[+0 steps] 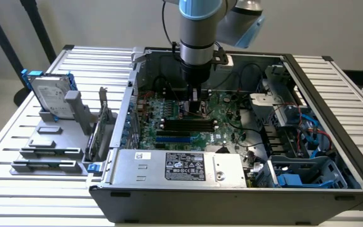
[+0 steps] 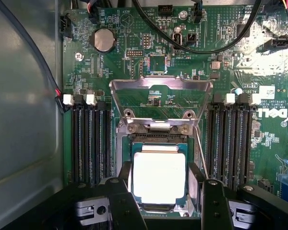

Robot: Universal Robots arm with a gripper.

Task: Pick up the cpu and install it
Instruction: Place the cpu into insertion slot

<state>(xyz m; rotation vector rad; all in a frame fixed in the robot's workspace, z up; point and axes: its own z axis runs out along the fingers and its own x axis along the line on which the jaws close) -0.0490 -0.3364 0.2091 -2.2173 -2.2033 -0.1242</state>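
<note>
The cpu [image 2: 159, 178], a small square chip with a bright silver top, is held just above the motherboard's socket [image 2: 156, 139]. The socket's metal load plate [image 2: 161, 93] stands swung up behind it. My gripper [image 2: 161, 179] straddles the chip, with a black pad [image 2: 125, 172] against one side and the other pad [image 2: 197, 175] against the opposite side, shut on it. In the exterior view the gripper [image 1: 196, 108] reaches straight down into the open computer case [image 1: 232, 194], low over the green motherboard [image 1: 226, 106].
Black memory slots [image 2: 89, 139] flank the socket on both sides, and black cables [image 2: 197, 43] loop over the board. A power supply [image 1: 175, 165] fills the case's near side. On the exterior view's left, a hard drive [image 1: 49, 97] with blue rails stands in a grey holder.
</note>
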